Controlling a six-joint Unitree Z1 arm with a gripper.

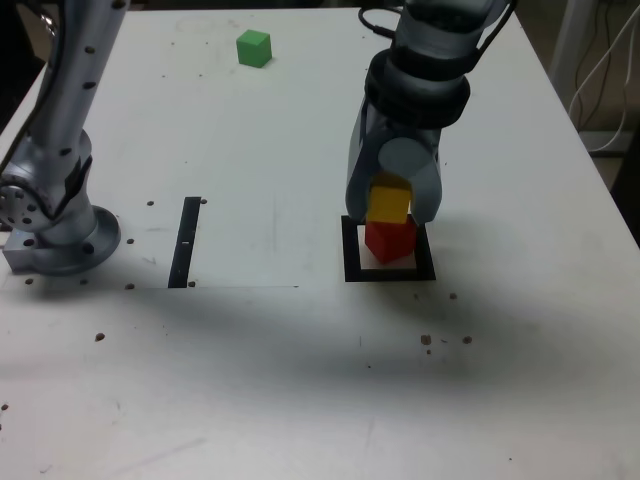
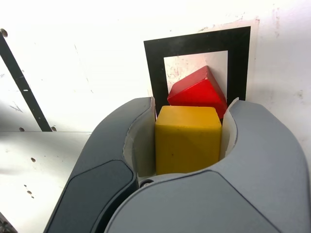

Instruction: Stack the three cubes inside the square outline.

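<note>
My gripper (image 1: 392,207) is shut on the yellow cube (image 1: 390,198), which sits between the two grey fingers in the wrist view (image 2: 187,141). Directly below it the red cube (image 1: 390,243) rests inside the square outline (image 1: 351,255), turned a little against the frame's sides (image 2: 197,90). The yellow cube is right over the red one; whether they touch I cannot tell. The outline's black frame (image 2: 194,41) shows beyond the fingers. The green cube (image 1: 254,47) lies alone far back on the exterior view's left.
A straight black strip (image 1: 185,242) lies on the white table left of the outline in the exterior view. The arm's base (image 1: 60,225) stands at the left edge. Cables hang past the table's right edge (image 1: 600,90).
</note>
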